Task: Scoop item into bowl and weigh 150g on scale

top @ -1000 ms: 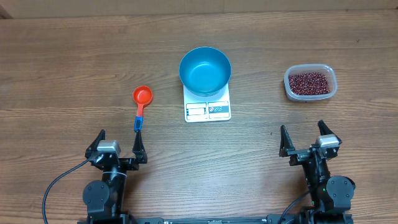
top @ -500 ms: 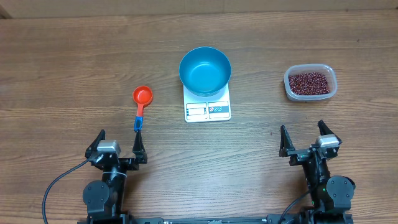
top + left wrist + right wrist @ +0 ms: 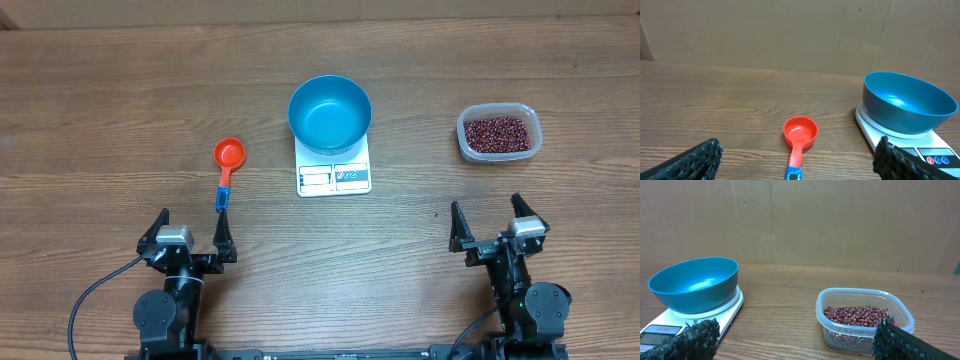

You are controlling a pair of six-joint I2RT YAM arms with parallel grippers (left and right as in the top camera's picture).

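Change: none over the last second; nothing has moved.
Left gripper [image 3: 190, 226]: jaws wide apart, empty, in front of the scale [image 3: 334, 177] and to its left.
Right gripper [image 3: 487, 216]: jaws wide apart, empty, in front of the scale and to its right.
Bowl [image 3: 330, 113]: on the scale, empty.
Beans [image 3: 497, 132]: in the clear tub [image 3: 533, 140], right of the scale.
Scoop [image 3: 227, 165]: left of the scale, untouched.
Task status: judged at 0 scoops; the work has not begun.

Labels on scale [image 3: 334, 177] illegible

No visible change since before
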